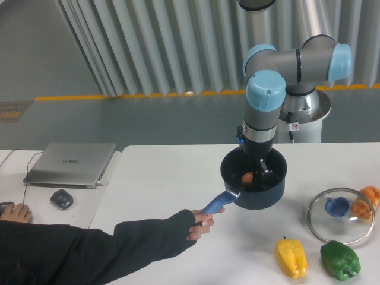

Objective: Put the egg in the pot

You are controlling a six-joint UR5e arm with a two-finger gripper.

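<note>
Even, soft overhead light fills the scene, bright and slightly cool, with the white table [178, 178] near washed out. Shadows are faint: a soft one hugs the pot [254, 178] toward 5 o'clock. The picture is mildly soft and grainy throughout, the glass lid [340, 215] showing pale glare.

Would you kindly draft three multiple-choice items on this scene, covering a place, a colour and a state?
1. Where is the egg?
A. inside the pot
B. on the laptop
C. under the glass lid

2. What colour is the pot handle?
A. red
B. blue
C. white

3. What steadies the pot?
A. nothing
B. a clamp
C. a person's hand on its handle

Answers:
1 A, the egg shows within the rim, beside the end effector.
2 B, the handle is plainly blue.
3 C, fingers wrap the handle.
</note>
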